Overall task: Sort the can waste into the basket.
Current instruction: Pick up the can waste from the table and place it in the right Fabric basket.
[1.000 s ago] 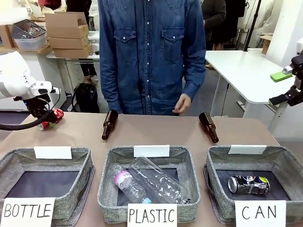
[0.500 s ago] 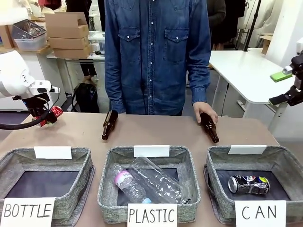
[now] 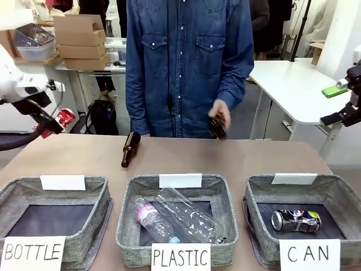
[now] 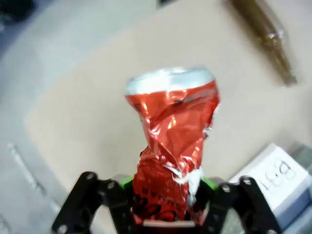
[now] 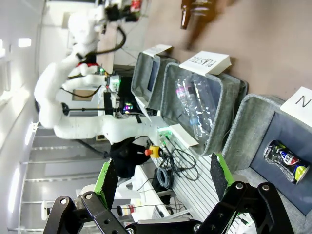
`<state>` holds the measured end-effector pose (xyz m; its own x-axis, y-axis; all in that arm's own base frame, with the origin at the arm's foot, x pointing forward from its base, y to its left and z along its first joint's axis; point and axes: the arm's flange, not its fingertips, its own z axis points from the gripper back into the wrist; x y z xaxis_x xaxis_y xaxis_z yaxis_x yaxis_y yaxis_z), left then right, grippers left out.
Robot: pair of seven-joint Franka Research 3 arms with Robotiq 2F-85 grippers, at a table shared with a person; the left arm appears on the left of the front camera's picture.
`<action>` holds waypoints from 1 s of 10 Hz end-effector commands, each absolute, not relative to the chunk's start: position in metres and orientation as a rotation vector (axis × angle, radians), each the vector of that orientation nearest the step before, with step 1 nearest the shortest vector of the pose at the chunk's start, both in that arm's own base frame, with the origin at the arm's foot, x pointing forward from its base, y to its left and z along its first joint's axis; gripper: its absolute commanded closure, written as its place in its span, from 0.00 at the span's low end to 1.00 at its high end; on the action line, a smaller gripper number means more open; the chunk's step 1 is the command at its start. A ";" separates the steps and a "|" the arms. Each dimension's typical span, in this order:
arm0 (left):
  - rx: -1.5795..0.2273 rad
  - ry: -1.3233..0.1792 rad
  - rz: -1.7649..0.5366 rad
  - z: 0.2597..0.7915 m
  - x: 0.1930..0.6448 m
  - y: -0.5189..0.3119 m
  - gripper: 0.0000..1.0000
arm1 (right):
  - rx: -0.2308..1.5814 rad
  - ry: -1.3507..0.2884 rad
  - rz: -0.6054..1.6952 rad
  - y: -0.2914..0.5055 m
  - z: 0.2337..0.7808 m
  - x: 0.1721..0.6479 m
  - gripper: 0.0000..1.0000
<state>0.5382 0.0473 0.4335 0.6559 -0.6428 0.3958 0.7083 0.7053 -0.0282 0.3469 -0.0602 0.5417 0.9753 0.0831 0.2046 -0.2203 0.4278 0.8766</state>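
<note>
My left gripper [image 4: 165, 197] clamps the red can [image 4: 170, 131] over the tan table's [image 3: 186, 158] corner; my right gripper [image 5: 161, 178] gapes wide, empty. The black can [image 3: 296, 220] lies in the basket [image 3: 338, 186]; a white table [image 3: 293, 84] stands behind.

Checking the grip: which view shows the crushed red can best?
Left wrist view: the red can is large, its lower end clamped in the left gripper. Front view shows it small, far left; right wrist view, too tiny to judge.
</note>
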 end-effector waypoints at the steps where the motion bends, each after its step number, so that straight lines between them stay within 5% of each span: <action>1: -0.366 -0.440 -1.071 0.489 0.403 0.055 1.00 | 1.108 -0.132 0.216 -0.064 0.542 0.347 0.00; 3: -0.283 -0.613 -1.160 0.506 0.334 0.066 1.00 | 1.108 -0.132 0.216 -0.064 0.542 0.347 0.00; 5: -0.325 -0.823 -1.078 0.511 0.317 0.086 1.00 | 1.108 -0.132 0.216 -0.064 0.542 0.347 0.00; 6: -0.332 -0.642 -1.155 0.508 0.337 0.059 1.00 | 1.108 -0.132 0.216 -0.064 0.542 0.347 0.00; 9: -0.332 -0.642 -1.155 0.508 0.337 0.059 1.00 | 1.108 -0.132 0.216 -0.064 0.542 0.347 0.00; 10: -0.340 -0.687 -1.158 0.505 0.323 0.062 0.81 | 1.108 -0.132 0.216 -0.064 0.542 0.347 0.00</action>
<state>0.3336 0.0559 0.4996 0.2317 -0.7289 0.6443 0.9264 0.3675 0.0826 0.3475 -0.0604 0.5418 0.9755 0.0845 0.2034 -0.2199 0.4272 0.8770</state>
